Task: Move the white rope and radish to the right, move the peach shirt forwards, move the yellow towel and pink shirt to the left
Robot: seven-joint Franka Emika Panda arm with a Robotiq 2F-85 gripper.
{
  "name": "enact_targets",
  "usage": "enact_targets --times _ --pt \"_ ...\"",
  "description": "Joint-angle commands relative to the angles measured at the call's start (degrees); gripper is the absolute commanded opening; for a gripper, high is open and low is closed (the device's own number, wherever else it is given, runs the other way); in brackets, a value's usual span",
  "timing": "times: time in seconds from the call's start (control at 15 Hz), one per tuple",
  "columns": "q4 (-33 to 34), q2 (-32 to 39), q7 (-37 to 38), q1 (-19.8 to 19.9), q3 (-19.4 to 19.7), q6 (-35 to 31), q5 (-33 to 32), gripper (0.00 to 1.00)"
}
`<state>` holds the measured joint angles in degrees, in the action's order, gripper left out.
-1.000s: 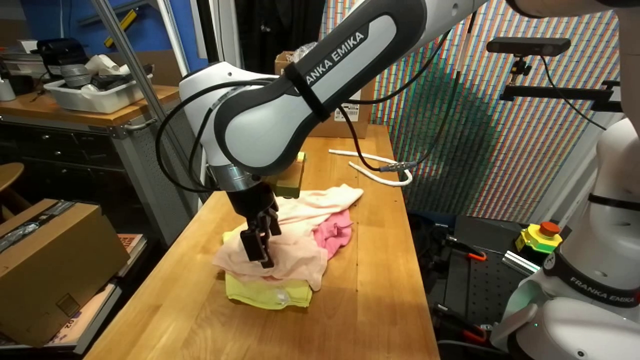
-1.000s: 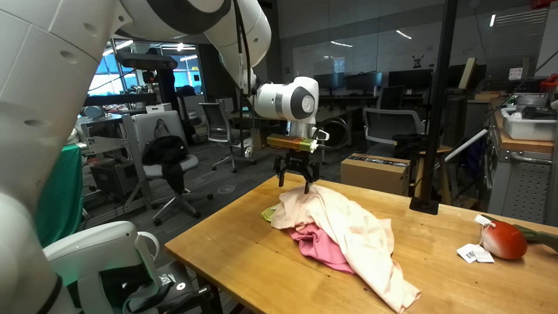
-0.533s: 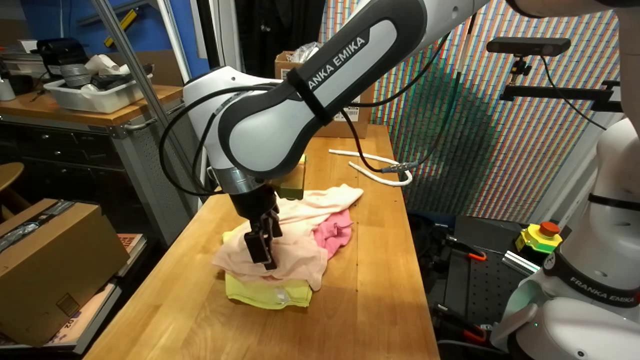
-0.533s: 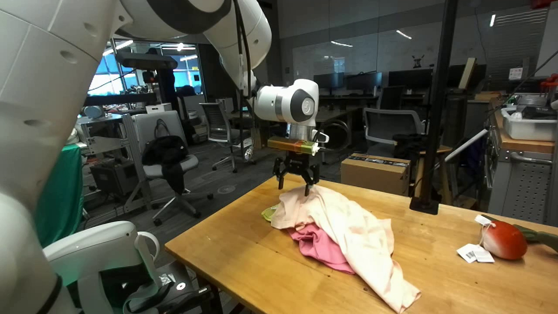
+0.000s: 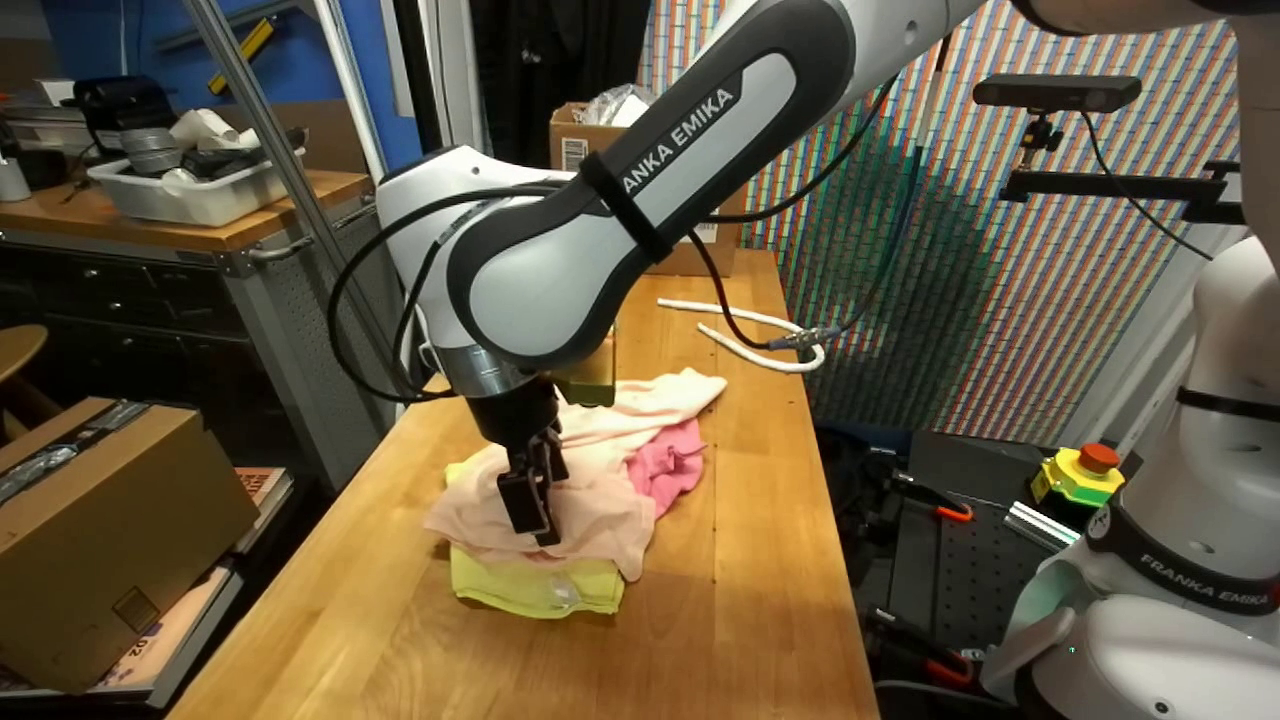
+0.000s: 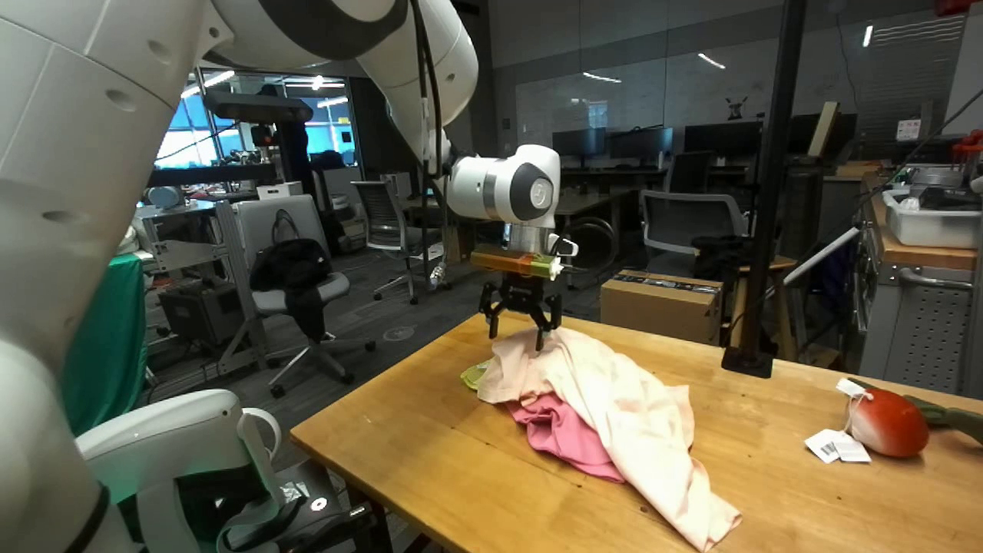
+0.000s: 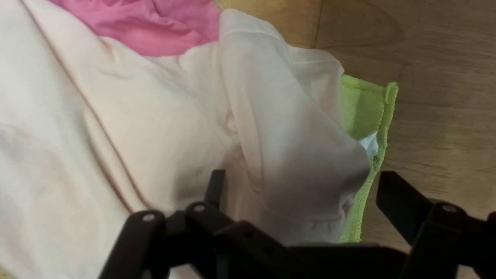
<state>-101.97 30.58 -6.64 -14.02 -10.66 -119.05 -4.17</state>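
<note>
Risking a double pickup: peach shirt (image 7: 166,128) over yellow towel (image 7: 360,108).
Wrist view: end effector (image 7: 302,182), spread wide, nothing held, above their edge; too deep a pinch may catch both. In an exterior view: pink shirt (image 6: 564,438), partly beneath, could drag along; radish (image 6: 891,422), well apart. In an exterior view: white rope (image 5: 790,367), beyond the peach shirt.

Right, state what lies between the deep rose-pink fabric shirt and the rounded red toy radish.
In an exterior view: pale peach fabric shirt, wooden tabletop, then white tags tied to the radish.
</note>
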Motion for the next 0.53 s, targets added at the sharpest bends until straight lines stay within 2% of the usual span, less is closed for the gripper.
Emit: enact_targets --times 0.0,0.27,0.33,0.4,0.47 --pt "-2.51 -1.62 -2.0 0.61 -0.18 -2.61 -0.62 1.0" --pt "-3.85 -1.7 -2.8 0.8 -0.14 -4.79 -0.82 1.0" --pt "-4.15 -1.82 -2.96 0.8 -0.13 -5.25 -0.96 0.93" --pt "-4.45 -1.91 -2.96 0.8 -0.1 -5.76 -1.06 0.72" --pt "-4.63 -2.01 -2.89 0.8 -0.08 -6.28 -1.16 0.68"
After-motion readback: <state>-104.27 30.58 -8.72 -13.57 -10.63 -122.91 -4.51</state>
